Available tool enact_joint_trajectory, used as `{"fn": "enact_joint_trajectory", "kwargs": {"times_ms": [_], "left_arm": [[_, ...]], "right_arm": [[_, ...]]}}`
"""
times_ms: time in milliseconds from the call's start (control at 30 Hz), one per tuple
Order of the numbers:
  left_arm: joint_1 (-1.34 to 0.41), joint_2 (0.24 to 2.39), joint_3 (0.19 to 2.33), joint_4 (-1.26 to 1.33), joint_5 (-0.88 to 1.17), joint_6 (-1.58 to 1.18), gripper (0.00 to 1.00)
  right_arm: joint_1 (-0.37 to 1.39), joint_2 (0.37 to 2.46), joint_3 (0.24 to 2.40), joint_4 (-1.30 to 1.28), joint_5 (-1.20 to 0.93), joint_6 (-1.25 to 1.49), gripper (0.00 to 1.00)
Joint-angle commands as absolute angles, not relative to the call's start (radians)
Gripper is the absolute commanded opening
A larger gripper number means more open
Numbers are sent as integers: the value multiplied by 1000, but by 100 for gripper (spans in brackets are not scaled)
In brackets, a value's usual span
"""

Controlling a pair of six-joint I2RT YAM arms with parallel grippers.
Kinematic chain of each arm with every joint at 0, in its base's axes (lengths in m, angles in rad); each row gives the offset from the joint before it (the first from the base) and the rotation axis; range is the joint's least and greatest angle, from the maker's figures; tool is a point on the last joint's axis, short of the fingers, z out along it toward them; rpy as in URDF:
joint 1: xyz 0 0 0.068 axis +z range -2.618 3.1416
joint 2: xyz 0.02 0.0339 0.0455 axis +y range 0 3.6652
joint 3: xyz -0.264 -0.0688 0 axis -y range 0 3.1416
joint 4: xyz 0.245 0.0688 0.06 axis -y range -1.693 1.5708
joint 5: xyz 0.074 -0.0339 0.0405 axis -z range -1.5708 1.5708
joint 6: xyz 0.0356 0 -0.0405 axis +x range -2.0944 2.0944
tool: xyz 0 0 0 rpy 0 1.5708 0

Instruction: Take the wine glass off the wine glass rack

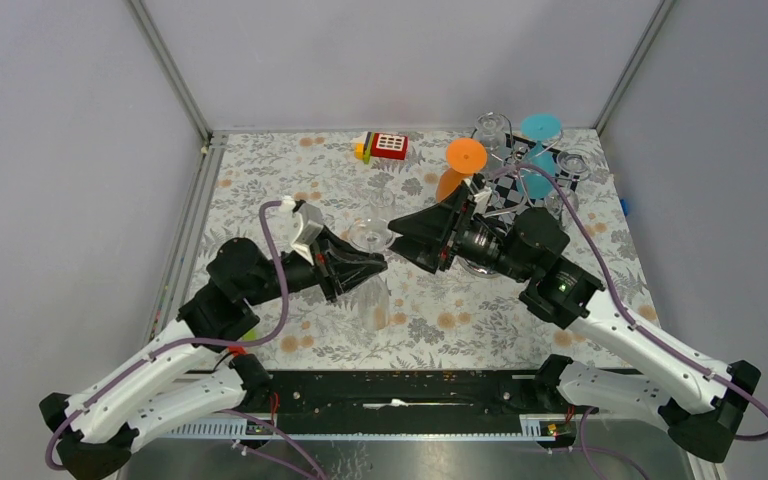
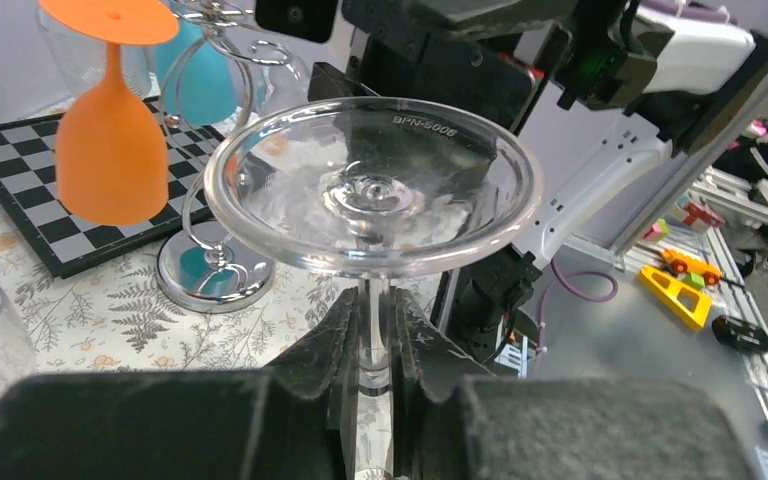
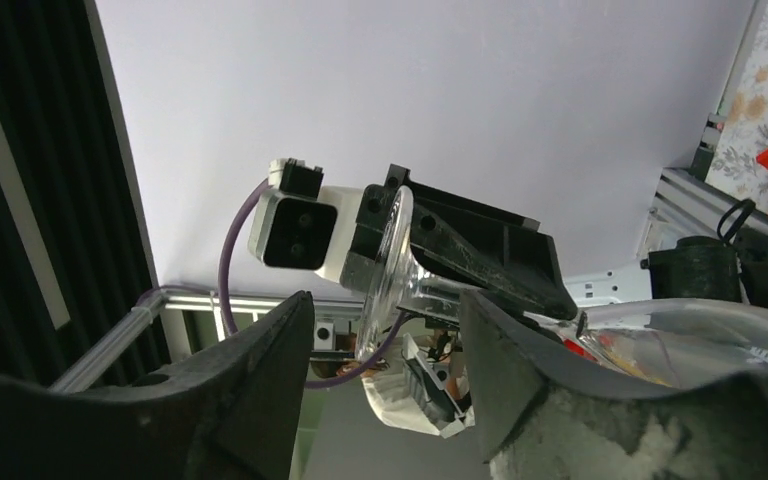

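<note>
Clear wine glass (image 2: pixel 375 190) held over the floral tabletop (image 1: pixel 290 190), away from the wine glass rack (image 2: pixel 210 272).

The chrome rack stands at the far right of the tabletop beside a checkered board (image 2: pixel 20 180), with an orange glass (image 2: pixel 110 150) and a teal glass (image 2: pixel 200 85) hanging from it upside down. Near the middle, the left hand (image 1: pixel 368 262) is clamped tight on the clear glass's stem, the round foot turned toward the right hand (image 3: pixel 385 345). That hand's fingers stand apart and grip nothing, the foot showing between them.
</note>
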State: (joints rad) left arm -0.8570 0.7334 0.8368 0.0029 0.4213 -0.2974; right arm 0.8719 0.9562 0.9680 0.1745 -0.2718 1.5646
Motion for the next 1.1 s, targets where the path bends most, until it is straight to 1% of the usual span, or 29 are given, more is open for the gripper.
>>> {"fn": "enact_joint_trajectory", "kwargs": {"times_ms": [0, 133, 233, 333, 400, 467, 567, 733, 933, 1067], "left_arm": [[-857, 681, 865, 108, 313, -351, 0], [-855, 646, 834, 152, 121, -393, 0], [-856, 623, 814, 211, -71, -410, 0], [-856, 604, 791, 311, -234, -435, 0], [-855, 597, 771, 402, -292, -454, 0], [-856, 598, 753, 497, -333, -481, 0], [-857, 603, 739, 584, -365, -521, 0], [-857, 585, 730, 622, -457, -631, 0], [-857, 574, 751, 524, -508, -739, 0], [-857, 555, 726, 548, -523, -804, 0]], "right_arm": [[881, 928, 976, 277, -239, 1486, 66], [880, 886, 961, 241, -180, 1414, 72], [881, 858, 943, 231, -149, 1359, 72], [881, 844, 908, 272, -135, 1338, 72], [887, 853, 890, 302, -137, 1347, 72], [901, 874, 887, 340, -147, 1339, 74], [927, 897, 892, 374, -149, 1310, 79], [962, 902, 894, 407, -114, 1228, 83], [994, 897, 889, 375, -39, 1173, 81], [1006, 923, 891, 390, -32, 1165, 79]]}}
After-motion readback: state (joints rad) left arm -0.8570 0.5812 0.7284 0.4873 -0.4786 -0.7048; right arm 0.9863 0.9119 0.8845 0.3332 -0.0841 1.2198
